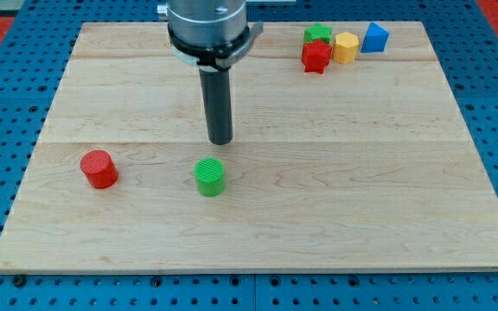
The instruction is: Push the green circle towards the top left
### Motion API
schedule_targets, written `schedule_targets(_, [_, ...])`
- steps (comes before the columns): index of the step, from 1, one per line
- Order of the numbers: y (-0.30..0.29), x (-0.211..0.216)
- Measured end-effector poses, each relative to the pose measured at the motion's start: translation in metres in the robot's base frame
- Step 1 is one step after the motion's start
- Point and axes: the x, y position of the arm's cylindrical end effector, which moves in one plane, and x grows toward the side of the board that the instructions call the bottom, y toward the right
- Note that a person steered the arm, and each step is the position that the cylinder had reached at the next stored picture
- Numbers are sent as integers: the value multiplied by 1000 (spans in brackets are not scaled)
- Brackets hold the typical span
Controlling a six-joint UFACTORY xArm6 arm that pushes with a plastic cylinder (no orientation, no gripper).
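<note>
The green circle, a short cylinder, stands on the wooden board a little left of the middle, toward the view's bottom. My tip is the lower end of the dark rod and sits just above and slightly right of the green circle, with a small gap between them. The rod hangs from the grey arm head at the view's top.
A red circle stands at the board's left. At the top right a green star, a red star, a yellow hexagon-like block and a blue block cluster together. A blue pegboard surrounds the board.
</note>
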Motion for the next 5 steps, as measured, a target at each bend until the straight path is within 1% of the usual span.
schedule_targets(1, [0, 0])
schedule_targets(2, [13, 5])
schedule_targets(3, [40, 10])
schedule_targets(4, [41, -7])
schedule_targets(5, [42, -47])
